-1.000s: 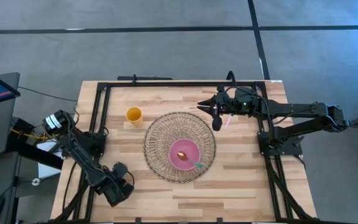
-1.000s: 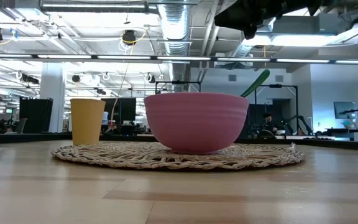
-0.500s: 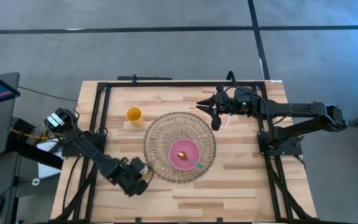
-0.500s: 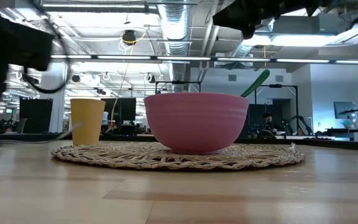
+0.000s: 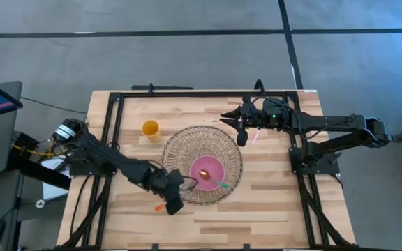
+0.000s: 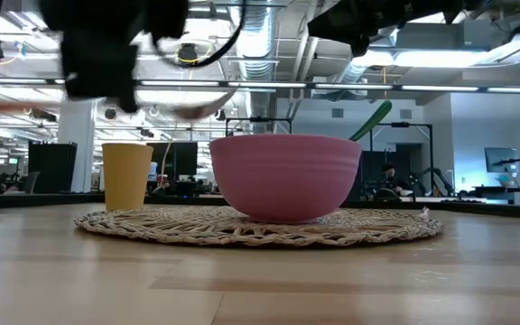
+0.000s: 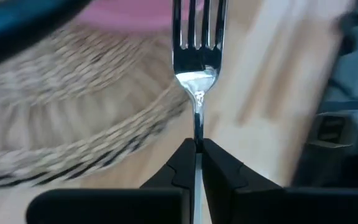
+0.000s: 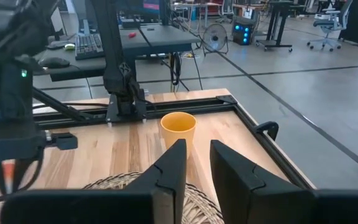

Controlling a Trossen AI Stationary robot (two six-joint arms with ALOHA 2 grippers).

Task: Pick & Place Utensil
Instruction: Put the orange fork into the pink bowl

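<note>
My left gripper (image 5: 178, 188) hovers over the near-left rim of the woven placemat (image 5: 180, 150), shut on a fork (image 7: 197, 59). The fork has a silver head and a red-orange handle (image 5: 160, 207). Its tines point toward the pink bowl (image 5: 206, 172), which stands on the placemat. A green-handled spoon (image 5: 220, 184) leans in the bowl, its handle (image 6: 371, 120) rising over the rim. My right gripper (image 5: 241, 134) hangs open and empty above the placemat's far-right edge. A yellow cup (image 5: 150, 128) stands beyond the placemat's far-left rim. My left gripper pinches the fork's thin metal neck (image 7: 197, 127) just behind the tines, between its two fingers (image 7: 180, 163). The fork runs forward along the fingers, with the red-orange handle sticking out behind them. It is lifted clear above the placemat and looks roughly level in the low view.
A black frame (image 5: 187, 93) runs around the wooden table's far, left and right sides. Bare wood lies near of the placemat (image 5: 243, 216). In the right wrist view the yellow cup (image 8: 178, 128) stands ahead of the open fingers.
My left arm has swung from the table's near-left corner toward the right and far side, carrying the fork to the placemat's near-left rim, close to the bowl. The right arm has kept still.
</note>
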